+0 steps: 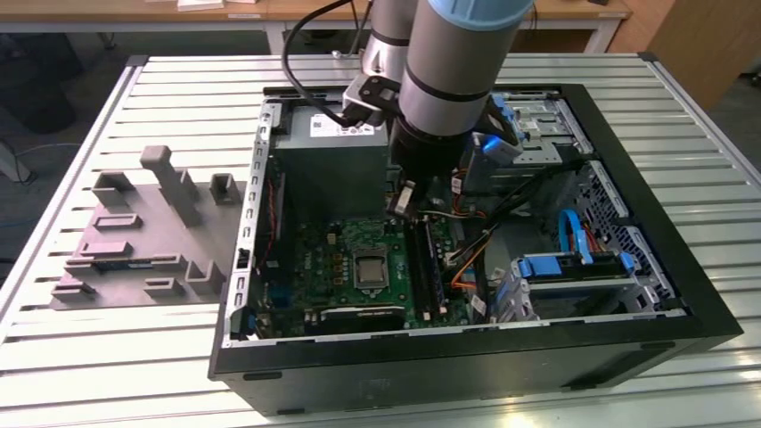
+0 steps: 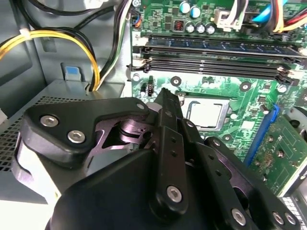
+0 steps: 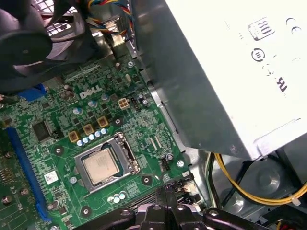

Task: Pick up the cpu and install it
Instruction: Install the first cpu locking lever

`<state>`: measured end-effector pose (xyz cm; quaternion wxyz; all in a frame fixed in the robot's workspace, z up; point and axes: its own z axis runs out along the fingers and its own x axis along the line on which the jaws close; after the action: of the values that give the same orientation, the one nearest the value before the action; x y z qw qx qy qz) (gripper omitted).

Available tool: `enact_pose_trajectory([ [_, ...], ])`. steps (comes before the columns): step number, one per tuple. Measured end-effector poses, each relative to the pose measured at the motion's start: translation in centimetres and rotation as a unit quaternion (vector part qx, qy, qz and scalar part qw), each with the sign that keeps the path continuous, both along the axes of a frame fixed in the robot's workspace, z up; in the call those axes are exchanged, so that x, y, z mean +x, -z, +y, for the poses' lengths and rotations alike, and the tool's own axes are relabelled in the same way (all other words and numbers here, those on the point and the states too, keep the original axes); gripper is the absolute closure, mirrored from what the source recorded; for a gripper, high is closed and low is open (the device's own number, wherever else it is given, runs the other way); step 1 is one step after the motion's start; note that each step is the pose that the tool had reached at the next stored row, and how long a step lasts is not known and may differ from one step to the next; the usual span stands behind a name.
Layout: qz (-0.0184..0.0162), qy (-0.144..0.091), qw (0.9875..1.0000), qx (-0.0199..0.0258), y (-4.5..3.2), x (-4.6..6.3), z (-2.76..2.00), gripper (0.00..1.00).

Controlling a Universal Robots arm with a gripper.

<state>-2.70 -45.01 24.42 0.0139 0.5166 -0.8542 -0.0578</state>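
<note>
The cpu (image 1: 371,267), a square chip with a silver-grey top, lies flat in the motherboard socket, with the socket's metal frame around it. It also shows in both wrist views, as the cpu (image 2: 205,114) and the cpu (image 3: 101,165). My gripper (image 1: 402,203) hangs inside the open computer case, above the board and toward the memory slots, apart from the chip. In both wrist views the black fingertips (image 2: 165,96) stand together with nothing between them, and the gripper (image 3: 168,190) holds nothing.
The grey power supply (image 1: 327,160) rises close beside the arm. Memory sticks (image 2: 216,48), yellow and black cables (image 2: 57,38) and a fan (image 3: 29,33) crowd the board. Blue drive brackets (image 1: 571,267) fill the case's right side. A grey moulded tray (image 1: 143,232) lies on the slatted table outside the case.
</note>
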Motion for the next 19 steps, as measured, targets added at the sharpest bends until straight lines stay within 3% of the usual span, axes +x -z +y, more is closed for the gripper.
enact_pose_trajectory([
  [10, -0.0002, -0.001, 1.0, 0.0017, 0.45, -0.01, 0.63, 0.89],
  [19, -0.0029, -0.003, 1.0, 0.0033, 0.75, -0.42, 0.75, 0.89],
])
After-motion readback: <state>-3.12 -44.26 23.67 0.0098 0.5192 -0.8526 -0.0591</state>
